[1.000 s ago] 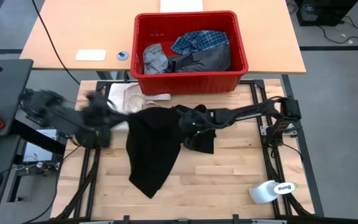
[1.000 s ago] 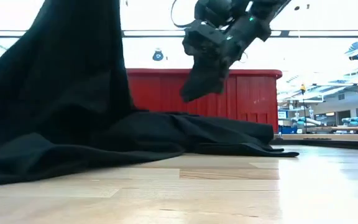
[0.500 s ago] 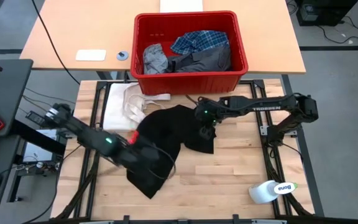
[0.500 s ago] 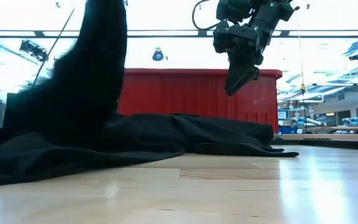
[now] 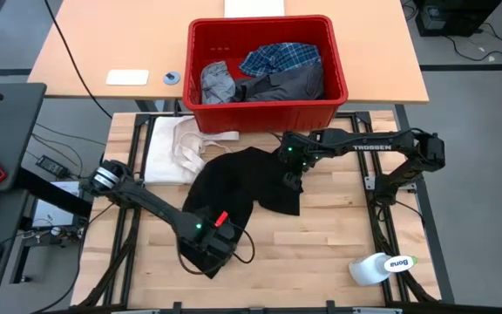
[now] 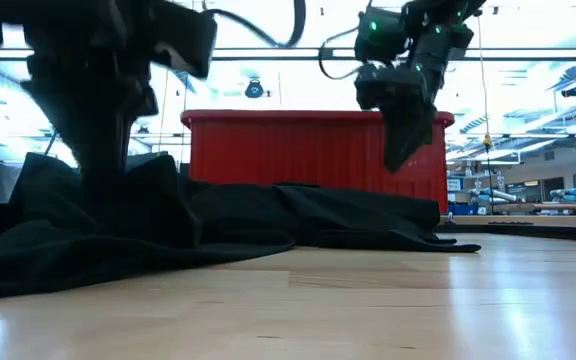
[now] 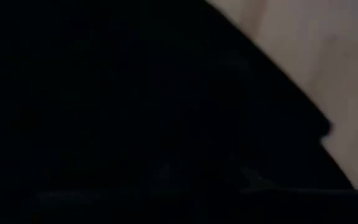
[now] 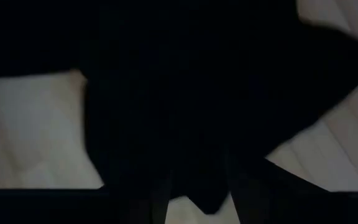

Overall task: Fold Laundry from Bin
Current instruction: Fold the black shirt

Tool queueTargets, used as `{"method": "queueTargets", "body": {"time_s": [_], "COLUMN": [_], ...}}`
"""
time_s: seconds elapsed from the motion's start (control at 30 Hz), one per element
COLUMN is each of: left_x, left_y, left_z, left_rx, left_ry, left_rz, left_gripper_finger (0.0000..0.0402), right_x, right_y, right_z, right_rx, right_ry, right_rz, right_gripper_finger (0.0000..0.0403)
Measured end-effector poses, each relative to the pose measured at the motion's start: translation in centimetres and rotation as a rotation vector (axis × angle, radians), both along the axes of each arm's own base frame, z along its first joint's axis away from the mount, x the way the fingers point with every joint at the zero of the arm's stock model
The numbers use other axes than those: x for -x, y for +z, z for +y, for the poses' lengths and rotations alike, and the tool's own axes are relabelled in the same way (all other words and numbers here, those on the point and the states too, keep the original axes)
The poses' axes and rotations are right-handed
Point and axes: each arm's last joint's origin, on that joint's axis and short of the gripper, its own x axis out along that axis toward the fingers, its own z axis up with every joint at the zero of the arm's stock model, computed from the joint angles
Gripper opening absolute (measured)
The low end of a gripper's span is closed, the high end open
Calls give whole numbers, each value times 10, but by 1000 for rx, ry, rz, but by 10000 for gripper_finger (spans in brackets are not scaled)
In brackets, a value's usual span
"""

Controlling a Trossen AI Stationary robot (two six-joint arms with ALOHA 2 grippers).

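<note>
**Left arm sweeps across black garment as fold takes shape**

Within a second the left arm swings from the table's left edge down to the near end of the large black garment [image 5: 234, 187], which drops from a raised drape to a flatter heap on the pale wooden slatted table [image 5: 321, 253]. The right arm draws back toward the bin side.

The garment lies crumpled in the middle of the table, just in front of the bright red rectangular plastic bin [image 5: 267, 112]. The bin holds the rest of the laundry: a blue-and-white plaid shirt [image 5: 279, 58], a dark grey garment [image 5: 290, 85] and a light grey garment [image 5: 216, 80].

The left gripper [image 5: 207, 237] presses down on the cloth's near end; whether its fingers are parted or have hold of the fabric cannot be told. The right gripper [image 6: 408, 130] hangs above the garment's far edge, empty, with its fingers part-open.

The step in hand looks like spreading the first item flat. The next move likely calls for pulling the two ends apart until the wrinkles go.

A cream-white cloth with strap loops [image 5: 177, 144] lies touching the garment's left edge and could get caught up. A white spray bottle [image 5: 382, 266] lies near the right front corner, well apart.
</note>
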Motion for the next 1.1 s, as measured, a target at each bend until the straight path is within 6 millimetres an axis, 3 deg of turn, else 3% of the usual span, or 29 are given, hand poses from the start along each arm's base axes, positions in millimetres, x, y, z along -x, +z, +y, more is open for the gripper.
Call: {"method": "queueTargets", "body": {"time_s": [0.2, 0.4, 0.53, 0.63, 0.73, 0.8, 1.1], "left_x": [3, 13, 25, 31, 33, 37, 49], "left_y": [4, 45, 70, 70, 55, 35, -44], "left_z": [-5, -4, -3, -11, -19, -20, 3], "left_rx": [76, 244, 294, 256, 213, 162, 204], "left_ry": [82, 74, 130, 121, 102, 97, 229], "left_rz": [3, -32, -101, -123, -98, -51, -62], "left_gripper_finger": [148, 275, 309, 309, 301, 295, 273], "right_x": [17, 24, 23, 17, 7, -1, -31], "right_y": [-30, -52, -48, -39, -34, -37, -86], "right_z": [-8, -10, -12, -16, -20, -23, -32], "right_rx": [-10, -4, 74, 178, 243, 257, 234], "right_ry": [-16, -25, -25, -50, -59, -63, -102], "right_rz": [70, 58, -3, -89, -191, -242, -269], "right_gripper_finger": [153, 167, 166, 166, 165, 165, 165]}}
